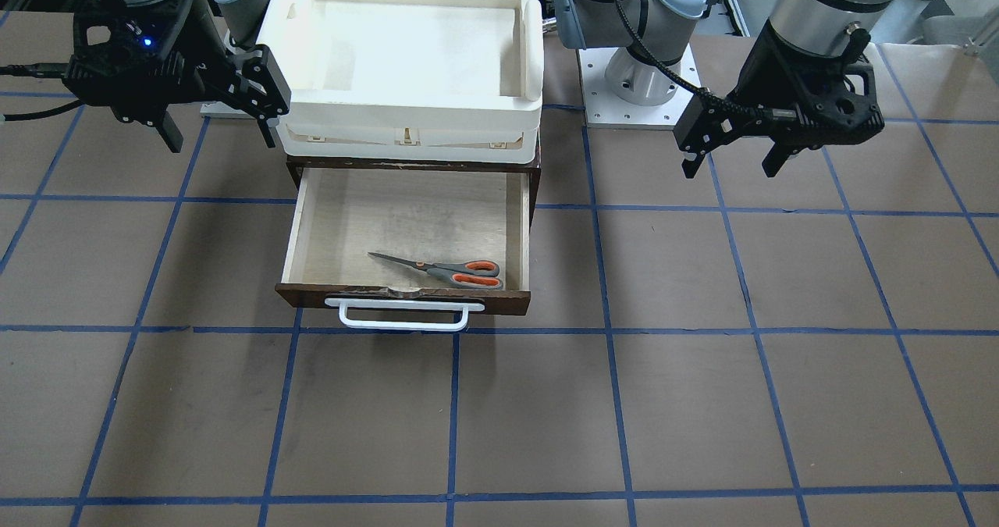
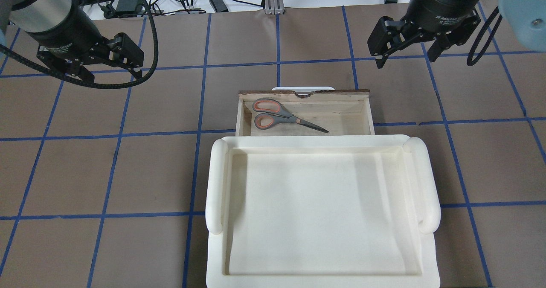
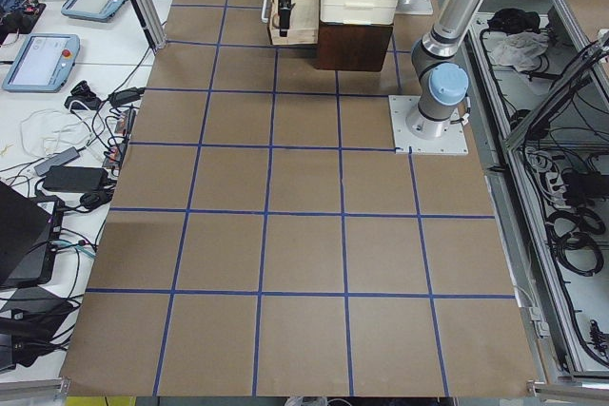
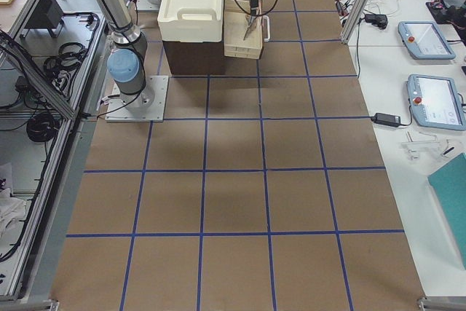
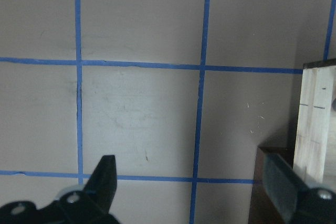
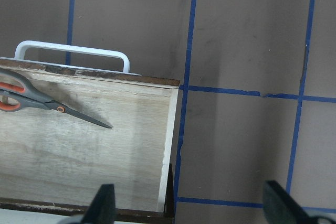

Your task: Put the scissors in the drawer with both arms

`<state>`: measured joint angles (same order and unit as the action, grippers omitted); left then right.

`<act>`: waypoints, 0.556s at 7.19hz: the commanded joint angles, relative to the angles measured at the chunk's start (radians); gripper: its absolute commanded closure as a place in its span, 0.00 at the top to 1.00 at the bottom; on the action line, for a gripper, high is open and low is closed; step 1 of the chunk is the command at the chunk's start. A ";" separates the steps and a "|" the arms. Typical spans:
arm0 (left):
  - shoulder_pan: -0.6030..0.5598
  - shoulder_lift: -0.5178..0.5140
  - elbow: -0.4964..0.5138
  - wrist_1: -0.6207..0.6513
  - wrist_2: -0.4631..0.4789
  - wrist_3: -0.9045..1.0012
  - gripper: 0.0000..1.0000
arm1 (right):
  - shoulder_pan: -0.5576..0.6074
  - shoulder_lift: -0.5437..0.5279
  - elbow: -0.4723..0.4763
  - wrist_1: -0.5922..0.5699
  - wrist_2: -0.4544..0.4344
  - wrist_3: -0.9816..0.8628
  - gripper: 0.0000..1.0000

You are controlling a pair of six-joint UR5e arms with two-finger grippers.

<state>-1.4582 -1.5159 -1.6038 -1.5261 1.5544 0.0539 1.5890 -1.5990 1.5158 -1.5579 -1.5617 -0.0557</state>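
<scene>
Grey scissors (image 2: 283, 116) lie in the open drawer (image 2: 341, 93); our left arm (image 2: 47, 15) and right arm (image 2: 443, 6) hover flanking it, both jaws apart, empty.

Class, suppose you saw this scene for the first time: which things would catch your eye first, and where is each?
The orange-handled scissors lie in the open drawer, near its front wall, blades pointing toward the robot's right. A big white tray sits above the drawer's back end. The left gripper and right gripper hang open on either side, holding nothing.
</scene>
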 commanded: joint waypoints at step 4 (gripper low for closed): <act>0.004 -0.003 -0.041 0.030 -0.004 0.000 1.00 | 0.005 -0.001 0.004 0.005 -0.001 0.030 1.00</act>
<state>-1.4543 -1.5155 -1.6428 -1.5114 1.5503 0.0538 1.5931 -1.6011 1.5201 -1.5512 -1.5629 -0.0273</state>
